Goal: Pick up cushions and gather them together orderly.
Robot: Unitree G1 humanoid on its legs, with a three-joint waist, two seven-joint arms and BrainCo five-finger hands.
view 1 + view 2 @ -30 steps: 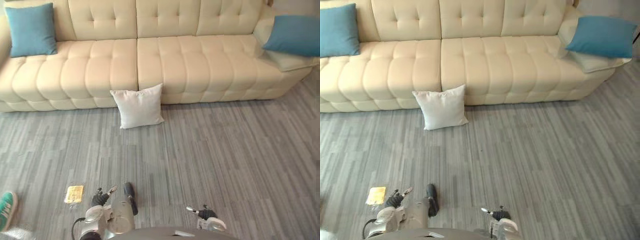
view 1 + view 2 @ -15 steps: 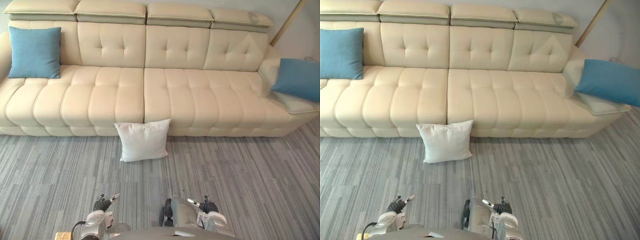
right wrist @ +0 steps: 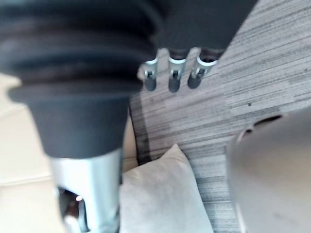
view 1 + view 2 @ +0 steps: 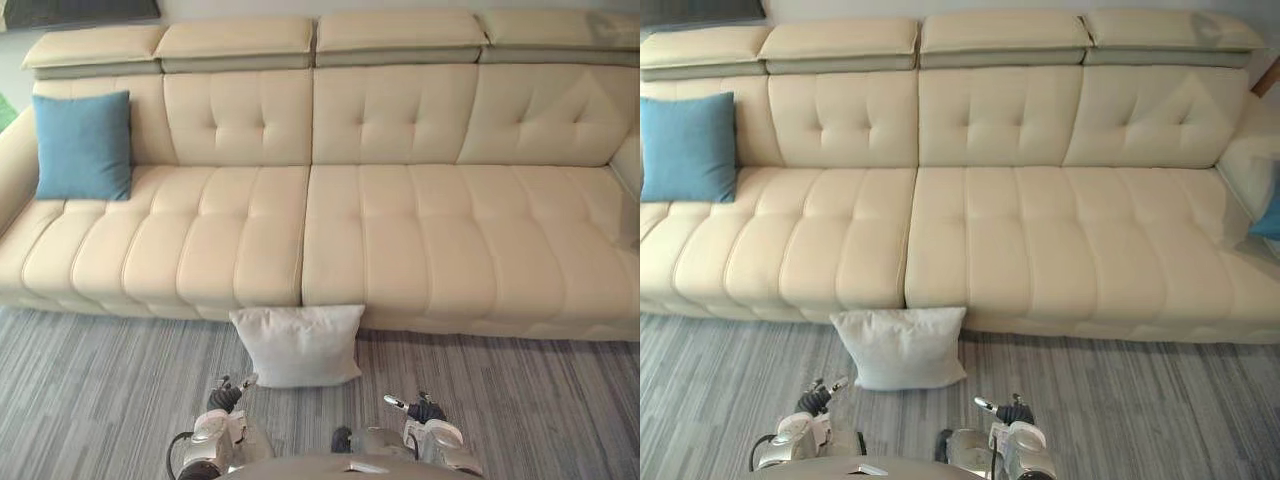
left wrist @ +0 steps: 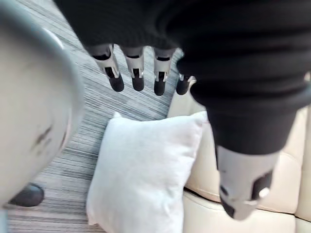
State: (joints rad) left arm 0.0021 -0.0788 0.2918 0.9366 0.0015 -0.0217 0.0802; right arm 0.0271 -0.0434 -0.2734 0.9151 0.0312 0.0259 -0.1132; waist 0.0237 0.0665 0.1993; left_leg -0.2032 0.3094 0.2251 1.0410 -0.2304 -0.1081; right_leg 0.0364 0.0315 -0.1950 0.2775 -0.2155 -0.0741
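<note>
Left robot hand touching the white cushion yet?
Apart. In the left wrist view, bare floor separates the left robot hand from the white cushion; the hand hangs open, holding nothing.

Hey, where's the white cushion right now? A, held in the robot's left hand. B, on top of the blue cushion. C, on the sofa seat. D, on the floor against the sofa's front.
D: the white cushion stands on the grey floor, propped against the lower front of the cream sofa.
</note>
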